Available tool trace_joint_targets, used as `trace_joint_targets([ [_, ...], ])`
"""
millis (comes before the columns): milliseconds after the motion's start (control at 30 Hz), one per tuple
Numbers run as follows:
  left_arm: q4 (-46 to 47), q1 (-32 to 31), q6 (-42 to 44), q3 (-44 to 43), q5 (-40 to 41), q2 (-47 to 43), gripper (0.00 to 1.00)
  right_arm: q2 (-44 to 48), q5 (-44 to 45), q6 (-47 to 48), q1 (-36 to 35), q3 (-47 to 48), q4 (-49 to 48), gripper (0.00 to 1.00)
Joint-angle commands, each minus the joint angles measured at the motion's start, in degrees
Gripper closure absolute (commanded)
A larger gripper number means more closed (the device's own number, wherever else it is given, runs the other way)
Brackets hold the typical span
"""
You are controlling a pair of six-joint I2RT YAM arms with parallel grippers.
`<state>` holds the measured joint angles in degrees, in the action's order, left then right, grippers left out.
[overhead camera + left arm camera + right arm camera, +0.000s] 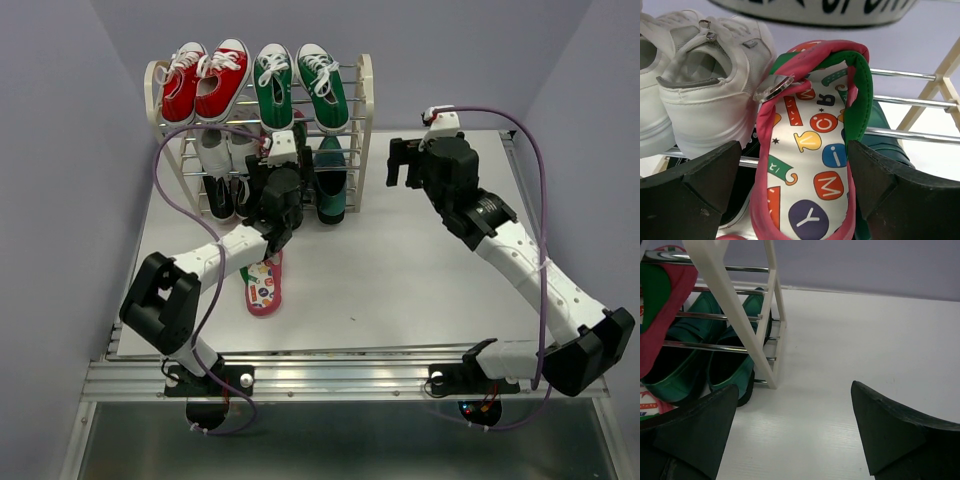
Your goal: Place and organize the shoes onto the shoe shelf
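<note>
- Table is lying pale & flat under me, w/ plain lilac walls closing in on 3 sides.
- Shelf is standing at back-left of table. Red sneakers & green sneakers are sitting on top tier, and loafers are resting low at its right end.
- My left gripper is reaching into the shelf, fingers sitting either side of a flip-flop. One finger is touching its pink edge and a dark gap is showing at the other, so I'm not squeezing.
- That flip-flop is facing my cam print-side, just beside a white sneaker.
- Other flip-flop is lying print-up on table by my left forearm.
- My right gripper is hovering wide & empty over table, right of shelf.
</note>
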<state>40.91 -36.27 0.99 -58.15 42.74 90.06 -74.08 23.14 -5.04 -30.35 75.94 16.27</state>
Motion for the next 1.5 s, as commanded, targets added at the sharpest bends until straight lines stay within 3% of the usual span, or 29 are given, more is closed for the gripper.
trace_joint_targets([
  [0, -2.7, -0.4, -3.4, -0.5, -0.8, -5.4, 0.01, 3.1, -2.8, -3.3, 0.4, -1.1, 0.7, 0.00],
  [100, -7.1, -1.4, -6.9, -0.6, -4.8, -9.4, 0.01, 5.0, -7.1, -7.7, 0.4, -2.0, 2.9, 0.00],
  [233, -20.6, -2.4, -11.9, -3.0, -11.7, -15.0, 0.01, 7.5, -15.2, -9.5, 0.4, -4.8, 2.4, 0.00],
  [400, -44.6, -7.6, -23.9, -5.0, -8.3, -24.9, 0.01, 7.4, -26.8, -12.1, -1.3, -7.5, 2.4, 0.00],
  [500, -58.0, -8.9, -34.7, -3.8, -6.5, -30.0, 0.01, 6.3, -26.5, -12.6, -5.3, -9.6, 2.4, 0.00],
  [600, -68.7, -8.9, -42.5, -0.5, -5.7, -38.7, 0.01, 2.9, -21.1, -13.8, -16.4, -10.0, 2.4, 0.00],
  [667, -75.3, -8.8, -45.5, 0.8, -4.4, -41.8, 0.01, 0.4, -20.2, -15.5, -19.8, -9.8, 2.3, 0.00],
  [833, -81.0, -8.7, -51.9, 5.6, -2.2, -47.9, 0.01, -10.8, -10.1, -21.1, -30.1, -6.7, 1.0, 0.00],
  [967, -82.3, -8.6, -54.3, 7.3, -1.3, -50.0, 0.01, -20.4, -7.1, -23.3, -37.6, -0.7, 0.4, 0.00],
  [1200, -85.5, -8.6, -56.5, 7.5, 3.3, -50.9, 0.01, -31.4, -7.7, -29.5, -39.5, 3.5, -8.0, 0.00],
  [1467, -82.7, -8.6, -54.4, 8.1, 4.1, -55.1, 0.01, -40.4, -4.4, -31.0, -39.5, 10.6, -5.4, 0.00],
])
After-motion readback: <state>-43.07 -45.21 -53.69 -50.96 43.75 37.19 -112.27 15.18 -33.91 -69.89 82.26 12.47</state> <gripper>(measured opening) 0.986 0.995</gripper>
